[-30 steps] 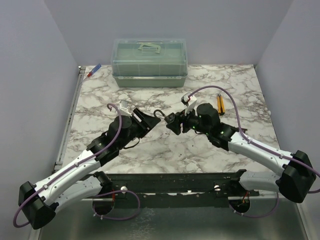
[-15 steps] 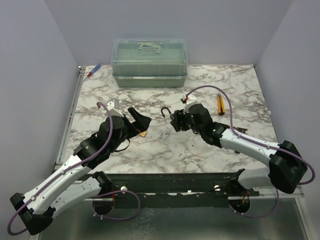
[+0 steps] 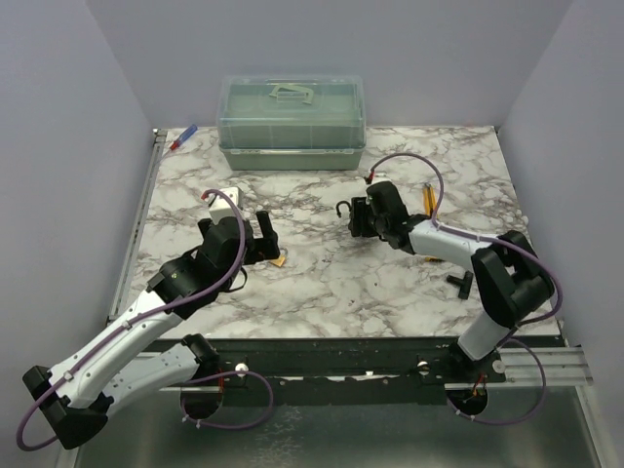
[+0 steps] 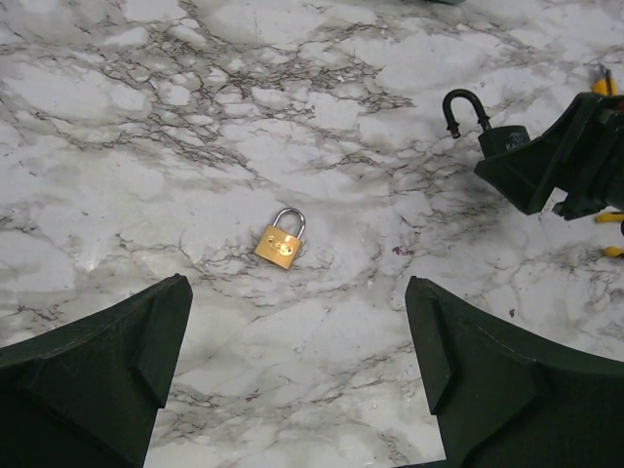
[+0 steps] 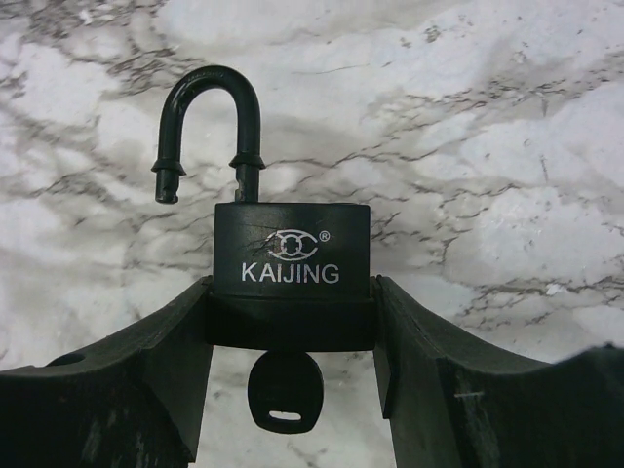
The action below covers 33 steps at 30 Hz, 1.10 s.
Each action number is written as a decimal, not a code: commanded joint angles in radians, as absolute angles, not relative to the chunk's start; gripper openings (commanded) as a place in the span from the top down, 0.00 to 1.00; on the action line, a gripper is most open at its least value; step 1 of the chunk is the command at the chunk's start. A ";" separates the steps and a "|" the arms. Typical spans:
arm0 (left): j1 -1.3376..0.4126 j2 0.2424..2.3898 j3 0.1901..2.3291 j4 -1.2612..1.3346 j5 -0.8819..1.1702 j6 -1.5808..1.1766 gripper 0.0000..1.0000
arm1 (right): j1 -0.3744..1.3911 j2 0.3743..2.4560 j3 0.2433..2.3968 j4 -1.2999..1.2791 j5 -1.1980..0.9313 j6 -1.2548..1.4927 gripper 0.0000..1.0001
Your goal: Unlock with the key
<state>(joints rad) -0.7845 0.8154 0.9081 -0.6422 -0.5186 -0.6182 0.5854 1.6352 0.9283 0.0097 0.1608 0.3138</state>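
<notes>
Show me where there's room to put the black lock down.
The marble table is bare in front, between the brass padlock and the near edge, and behind, right of the green box. It is crowded around the right end effector holding the black padlock, near the yellow object.

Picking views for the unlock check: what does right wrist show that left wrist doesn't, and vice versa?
Right wrist only: the key sticking out under the black padlock, plus its KAIJING lettering.
Left wrist only: the small brass padlock lying on the marble table, ahead of the open left gripper.
Both: the black padlock, shackle open, clamped in the right gripper, over the marble.
</notes>
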 commanded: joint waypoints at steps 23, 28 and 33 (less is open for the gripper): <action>-0.745 0.857 0.900 -0.661 -0.445 -0.519 0.01 | 0.471 1.898 1.088 0.095 0.106 0.273 0.58; -0.735 0.856 0.899 -0.658 -0.437 -0.516 0.01 | 0.470 1.898 1.071 0.103 0.104 0.272 0.49; -0.732 0.857 0.898 -0.653 -0.433 -0.514 0.01 | 0.470 1.909 1.062 0.095 0.100 0.278 0.36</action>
